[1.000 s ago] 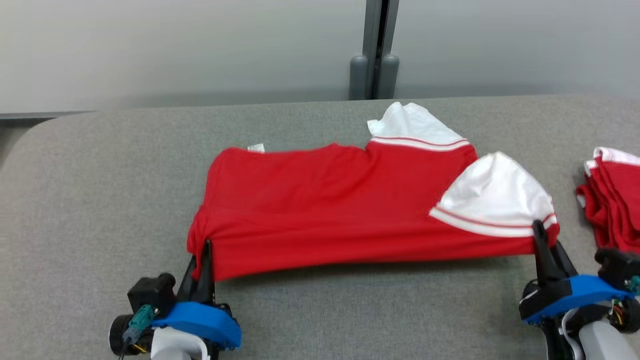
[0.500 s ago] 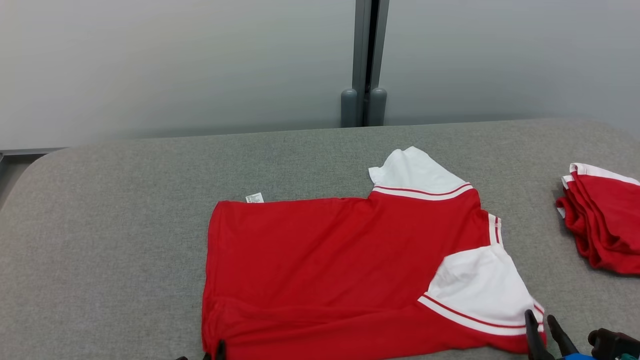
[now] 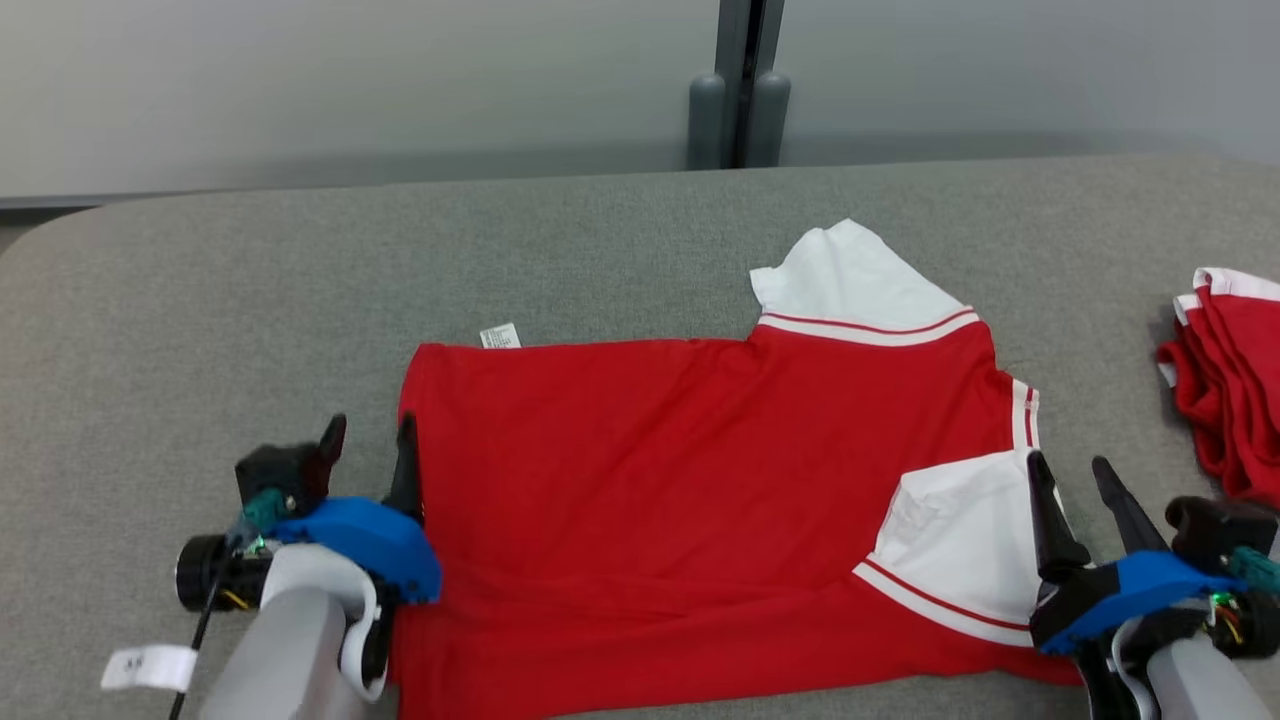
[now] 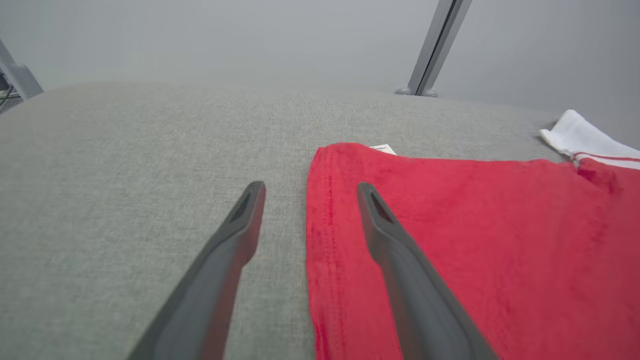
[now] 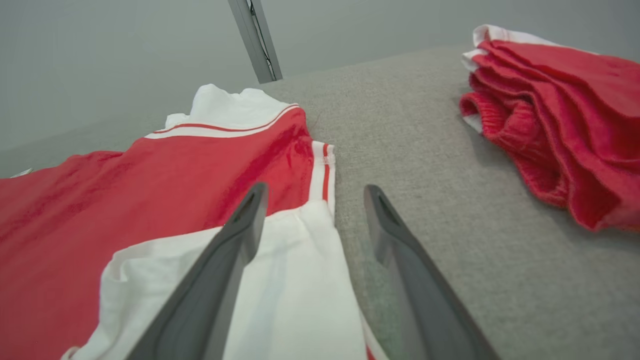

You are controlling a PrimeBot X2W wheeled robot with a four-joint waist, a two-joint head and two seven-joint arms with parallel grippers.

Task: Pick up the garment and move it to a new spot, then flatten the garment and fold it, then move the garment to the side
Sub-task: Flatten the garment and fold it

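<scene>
Since a moment before, the left tool (image 3: 371,428) and the right tool (image 3: 1068,463) had let go of the shirt (image 3: 650,470). It lay spread flat on the grey counter (image 3: 200,300), just ahead of both tools. The left tool's fingers were apart and held nothing. One was over the shirt's red side edge, the other over bare counter. The right tool was apart too, with one finger over the white sleeve (image 3: 960,540). A pile of red clothes (image 3: 1230,380) sat to that tool's right.
</scene>
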